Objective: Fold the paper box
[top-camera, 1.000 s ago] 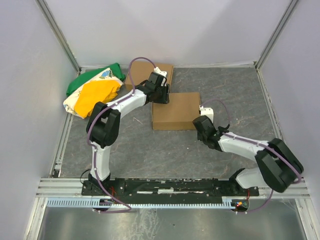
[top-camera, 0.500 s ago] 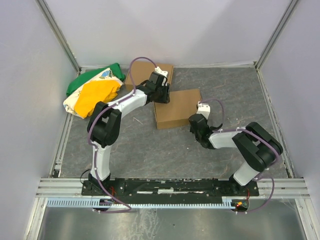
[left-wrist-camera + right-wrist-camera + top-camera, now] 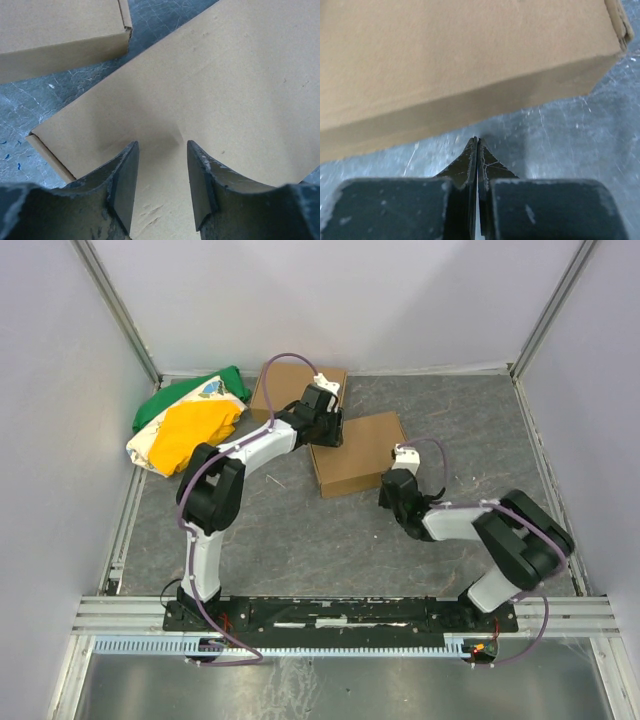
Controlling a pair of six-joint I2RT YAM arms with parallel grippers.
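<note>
**Spare box and bright bag sit at the back of the grey table**

A closed ready-made cardboard box (image 3: 290,392) lies flat near the back wall (image 3: 330,300), left of centre. In the left wrist view its corner (image 3: 60,30) shows a plain brown top and a neat side seam. To its left, in the back left corner, a crumpled bag (image 3: 185,425) in green, yellow and white slumps against the side rail. The table (image 3: 300,540) is mottled grey with pale scratches, which show clearly in the right wrist view (image 3: 560,135). A small pale sliver (image 3: 273,481) lies on it. Metal posts (image 3: 118,305) frame the white walls, and a perforated strip (image 3: 140,645) runs along the near edge.
</note>
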